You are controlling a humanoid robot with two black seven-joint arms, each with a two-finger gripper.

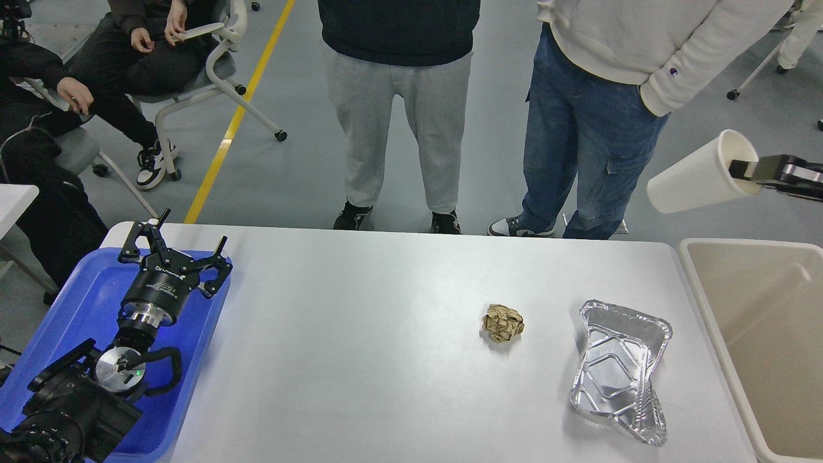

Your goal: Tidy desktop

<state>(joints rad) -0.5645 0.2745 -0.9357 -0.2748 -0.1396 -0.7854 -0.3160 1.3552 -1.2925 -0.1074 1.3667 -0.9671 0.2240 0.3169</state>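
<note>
Desktop clutter was down to two items in the head view: a crumpled ball of brown paper near the middle of the white counter and a crushed foil tray just to its right, the two lying apart. The counter filled most of the frame, with a blue tray overlapping its left edge and a beige bin against its right.

The right gripper held a white paper cup high in the air, tilted on its side, one finger inside the rim; its jaws were clenched on the cup wall. The cup hung above the bin's far edge, somewhat toward the counter side.

The left gripper rested over the blue tray, jaws spread and grasping nothing.

The step in hand appeared to be dropping the cup in the bin. Done well, the arm would carry the cup fully over the bin's opening before letting go, so it could not bounce off the rim onto the floor, where bystanders stood close.
</note>
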